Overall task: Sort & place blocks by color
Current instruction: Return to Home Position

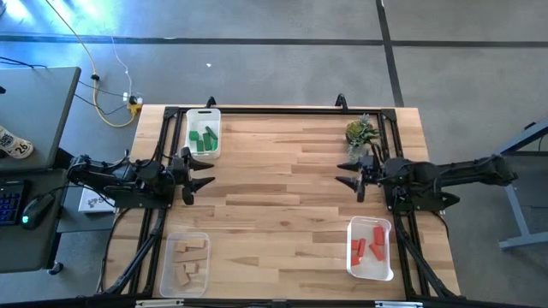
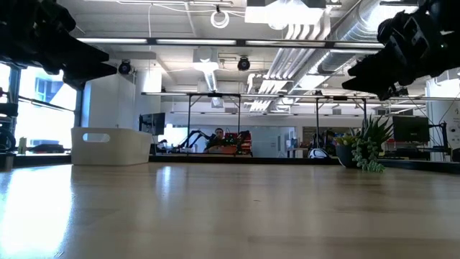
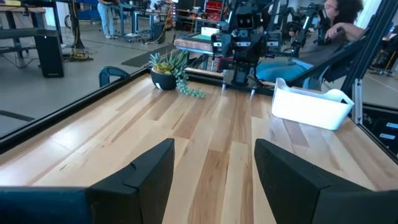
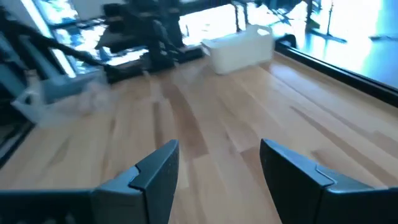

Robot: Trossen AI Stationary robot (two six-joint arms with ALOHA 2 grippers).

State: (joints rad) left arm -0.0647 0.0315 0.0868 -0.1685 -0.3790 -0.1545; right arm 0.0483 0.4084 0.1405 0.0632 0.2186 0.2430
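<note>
All the blocks lie in trays in the high view: green blocks [image 1: 206, 137] in the white tray at the far left, tan blocks [image 1: 191, 260] in the clear tray at the near left, red blocks [image 1: 368, 242] in the white tray at the near right. My left gripper [image 1: 202, 173] hovers open at the table's left edge, above the wood, holding nothing; its fingers [image 3: 144, 177] frame bare table. My right gripper [image 1: 349, 174] hovers open at the right side, near the plant, also holding nothing; its fingers [image 4: 152, 171] frame bare wood.
A small potted plant [image 1: 360, 131] stands at the far right of the table, close to my right gripper. A black rail [image 1: 282, 109] runs round the table's edges. The three trays sit near the corners; bare wood [image 1: 274, 197] lies between the arms.
</note>
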